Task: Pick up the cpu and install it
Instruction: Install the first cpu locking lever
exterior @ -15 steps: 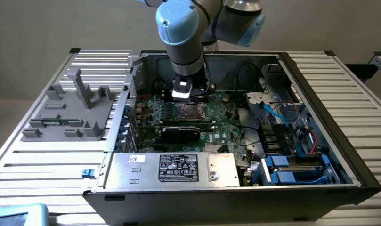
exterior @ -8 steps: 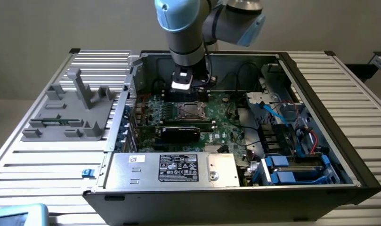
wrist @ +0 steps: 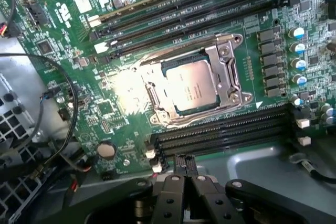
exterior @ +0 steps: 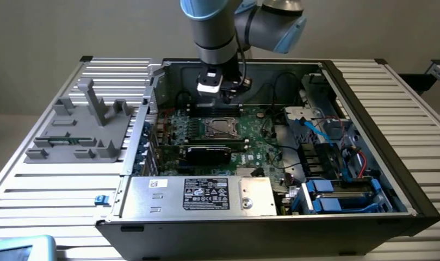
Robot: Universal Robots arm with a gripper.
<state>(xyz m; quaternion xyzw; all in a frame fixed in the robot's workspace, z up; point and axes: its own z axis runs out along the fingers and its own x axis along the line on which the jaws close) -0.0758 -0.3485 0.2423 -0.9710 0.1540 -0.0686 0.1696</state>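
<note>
The cpu (wrist: 191, 85), a flat square chip with a shiny silver top, lies inside the metal-framed socket (wrist: 227, 74) on the green motherboard (wrist: 118, 106). From the exterior view the cpu (exterior: 218, 128) sits in the middle of the open computer case. My gripper (exterior: 220, 93) hangs above the board, just behind the socket in that view. In the wrist view the gripper (wrist: 184, 170) is shut, its black fingers (wrist: 169, 192) pressed together with nothing between them.
A grey plastic fixture block (exterior: 82, 130) stands on the slatted table on the exterior view's left. Inside the case are a silver power supply (exterior: 198, 193), a black card (exterior: 209, 153), blue drive bays (exterior: 343, 196) and loose cables (wrist: 68, 103). Memory slots (wrist: 220, 132) flank the socket.
</note>
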